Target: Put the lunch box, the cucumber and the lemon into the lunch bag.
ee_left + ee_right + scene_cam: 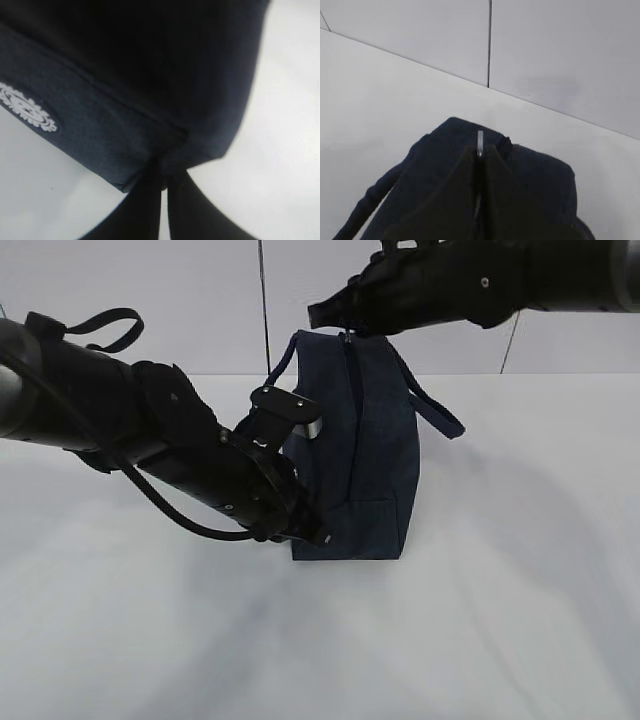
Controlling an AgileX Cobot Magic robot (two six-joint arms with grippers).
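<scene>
So the lunch bag [365, 455] is standing upright mid-table [500, 640], zipper facing the camera. The right gripper [480, 152] is up at the top with its jaws pinched together on the metal zipper pull [480, 142]. The left gripper [162, 172] is clamped tight on the bag's bottom corner. Both handles hang loose.
</scene>
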